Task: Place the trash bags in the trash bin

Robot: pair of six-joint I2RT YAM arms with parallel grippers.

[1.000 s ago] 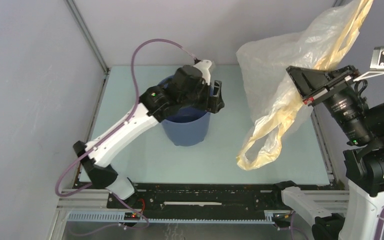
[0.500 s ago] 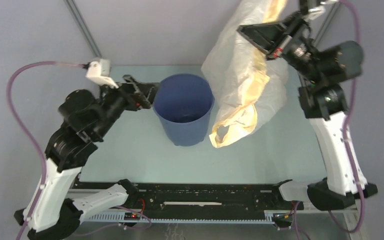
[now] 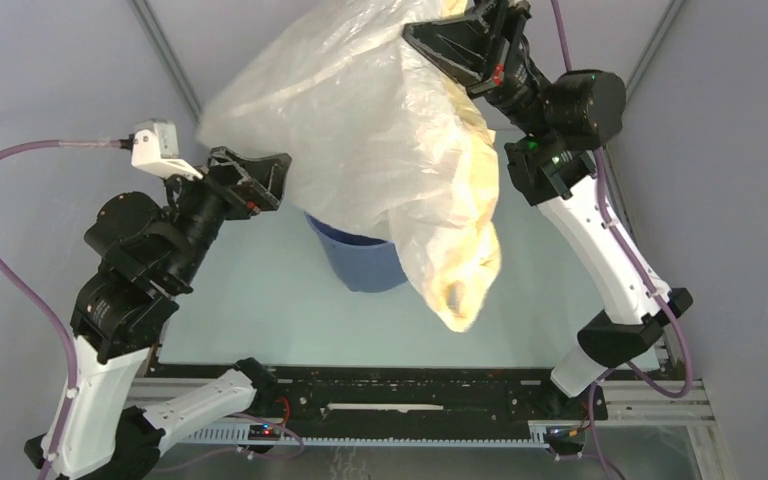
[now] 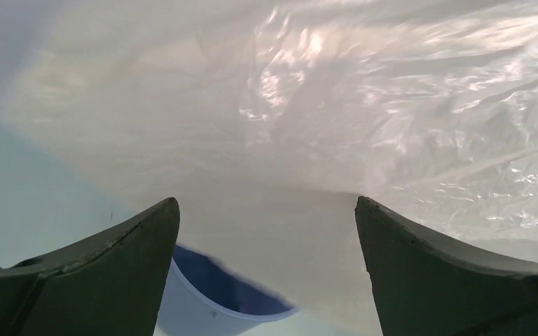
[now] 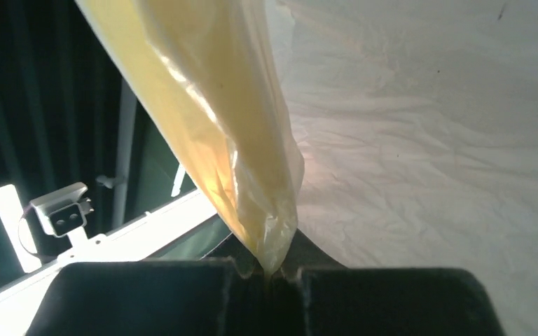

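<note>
The translucent white trash bag (image 3: 360, 130) with a pale yellow band (image 3: 470, 240) hangs high, spread over the blue trash bin (image 3: 360, 262), most of which it hides. My right gripper (image 3: 440, 40) is shut on the bag's yellow rim (image 5: 252, 175) near the top of the top view. My left gripper (image 3: 260, 180) is open and empty, raised at the bag's left edge. In the left wrist view the bag (image 4: 364, 126) fills the space ahead of the fingers (image 4: 126, 259), and the bin's rim (image 4: 210, 308) shows below between them.
The pale green table (image 3: 250, 310) has metal frame posts (image 3: 165, 50) at the back corners and grey walls on both sides. A black rail (image 3: 410, 400) runs along the near edge. A camera (image 5: 59, 210) on the overhead frame shows at the left of the right wrist view.
My right gripper has carried the bag left and up, from beside the bin to over it. My left gripper has drawn back from the bin and risen to the bag's left edge.
</note>
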